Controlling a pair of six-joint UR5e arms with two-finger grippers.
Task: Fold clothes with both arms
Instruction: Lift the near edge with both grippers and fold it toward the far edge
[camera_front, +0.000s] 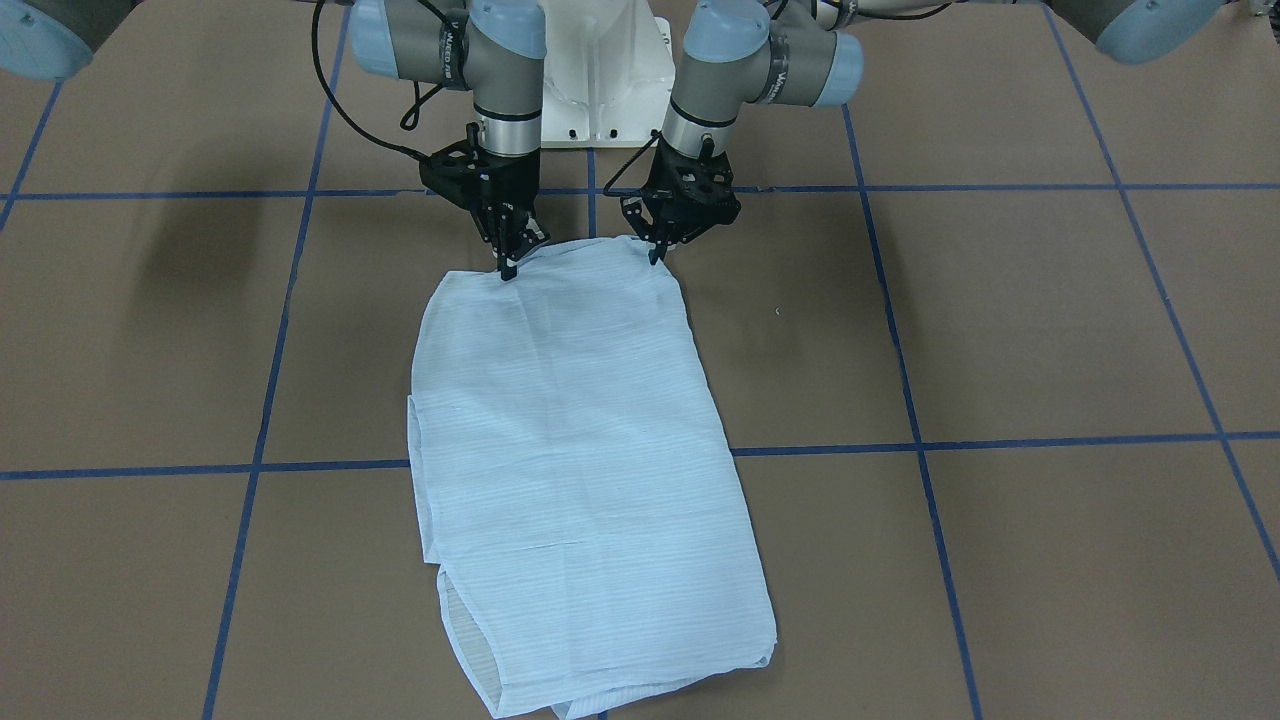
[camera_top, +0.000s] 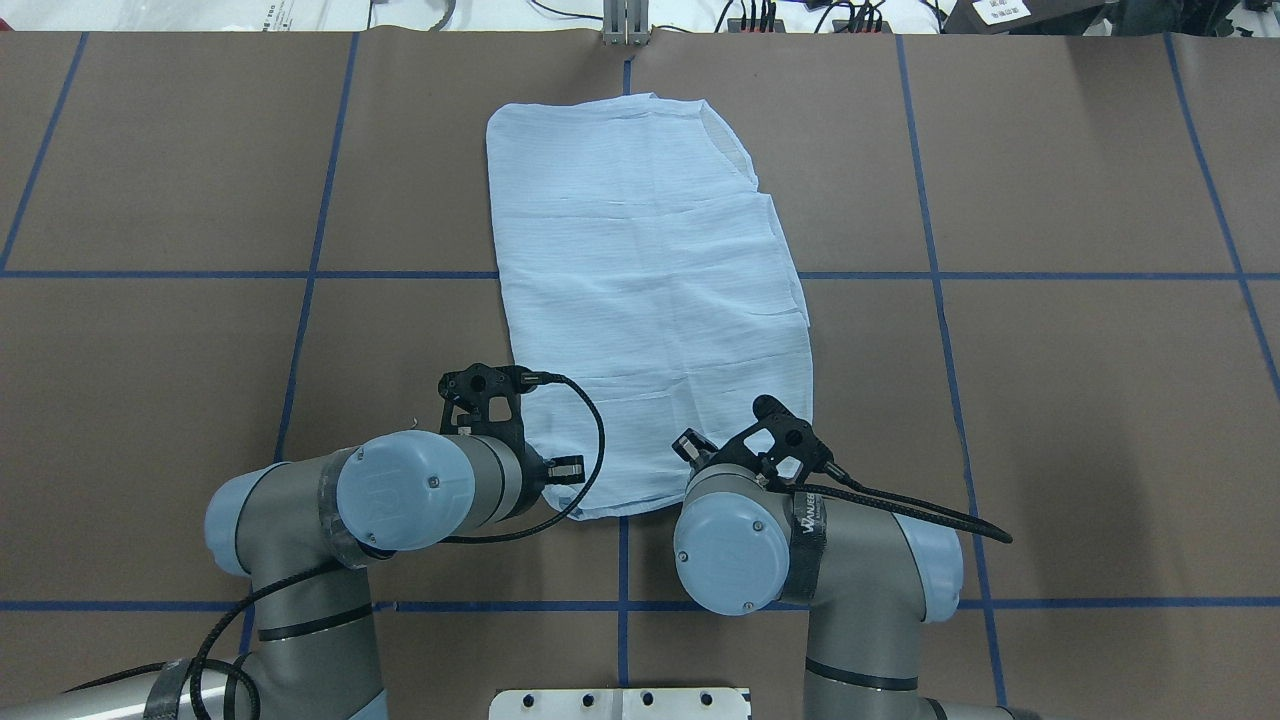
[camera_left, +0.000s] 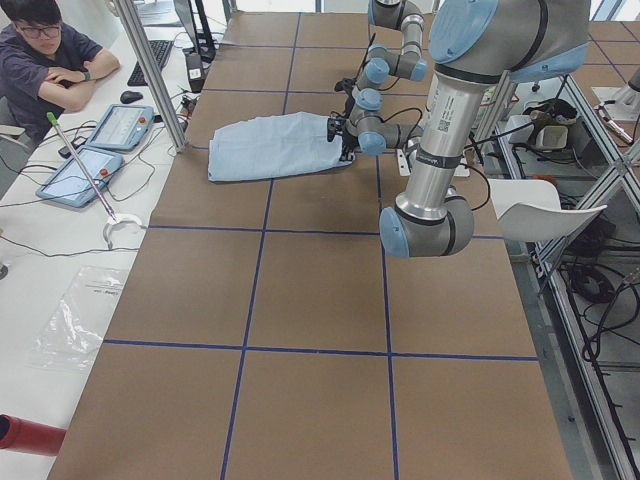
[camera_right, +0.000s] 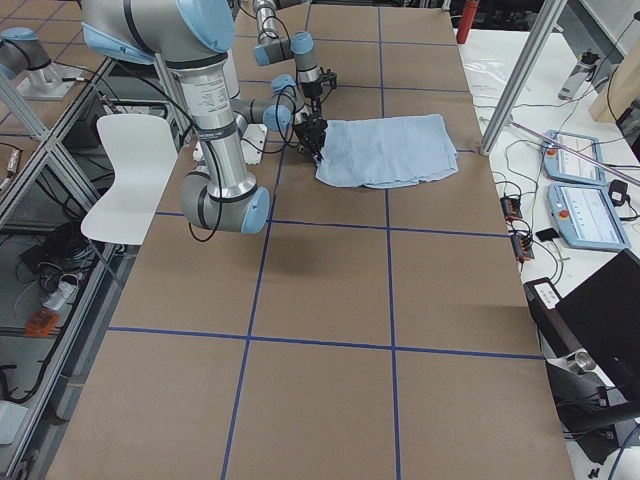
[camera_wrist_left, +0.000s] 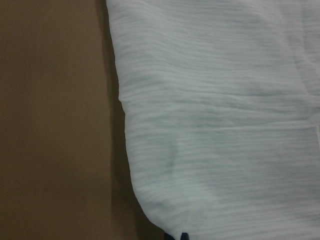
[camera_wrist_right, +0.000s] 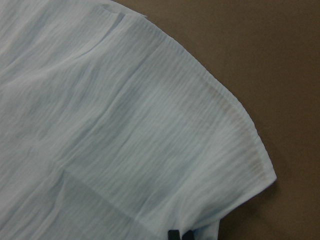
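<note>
The pale-blue shirt (camera_front: 580, 450) (camera_top: 650, 270) lies flat on the brown table, folded into a long strip that runs away from the robot. My left gripper (camera_front: 655, 258) is shut on the shirt's near corner on the robot's left. My right gripper (camera_front: 508, 272) is shut on the near edge, in from the other corner. In the left wrist view the cloth (camera_wrist_left: 225, 125) fills most of the frame, with the dark fingertips (camera_wrist_left: 176, 236) close together at its edge. The right wrist view shows a hemmed corner (camera_wrist_right: 125, 140) above the tips (camera_wrist_right: 180, 234). Collar, sleeves and buttons are hidden.
The white pedestal base (camera_front: 600, 80) stands just behind the grippers. Blue tape lines (camera_front: 920, 440) grid the table. An operator (camera_left: 40, 60) sits beyond the far edge by tablets (camera_left: 100, 150). A metal post (camera_right: 515, 90) stands at that edge.
</note>
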